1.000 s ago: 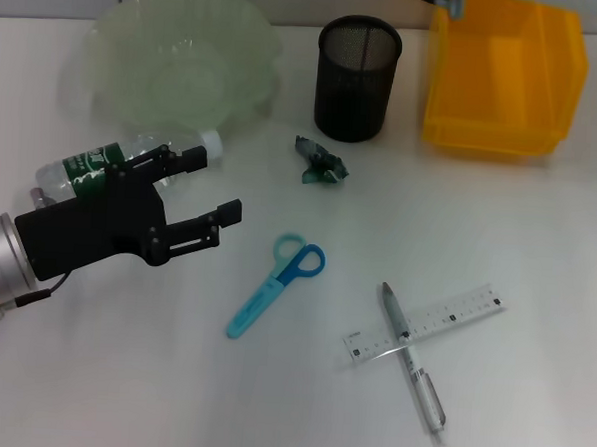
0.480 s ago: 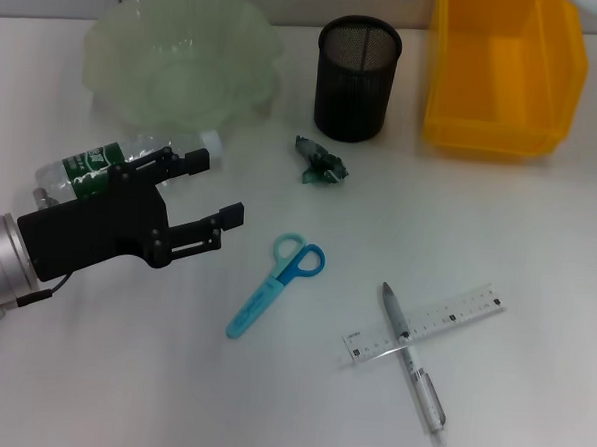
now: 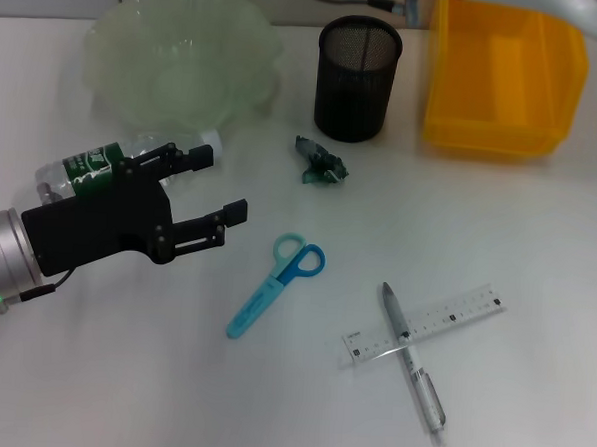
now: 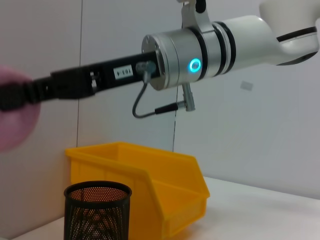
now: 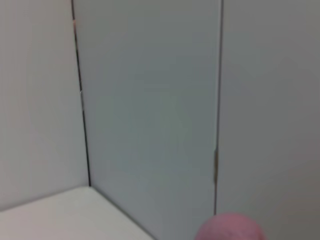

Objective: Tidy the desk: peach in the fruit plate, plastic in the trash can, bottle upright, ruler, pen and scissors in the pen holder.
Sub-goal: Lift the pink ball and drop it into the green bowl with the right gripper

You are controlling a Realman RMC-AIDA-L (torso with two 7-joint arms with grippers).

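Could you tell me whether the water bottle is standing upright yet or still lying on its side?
Lying on its side. The bottle rests flat on the table beside the fruit plate, with the open left pincer hovering over it.

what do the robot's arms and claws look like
The left claw is matte black with two slim fingers on a silver cylindrical wrist bearing a green light. The right arm, seen from the left wrist view, is white with silver rings, a glowing cyan ring light and a thin grey cable.

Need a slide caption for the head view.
Open left gripper hovers beside lying bottle; scissors, pen, ruler on desk.
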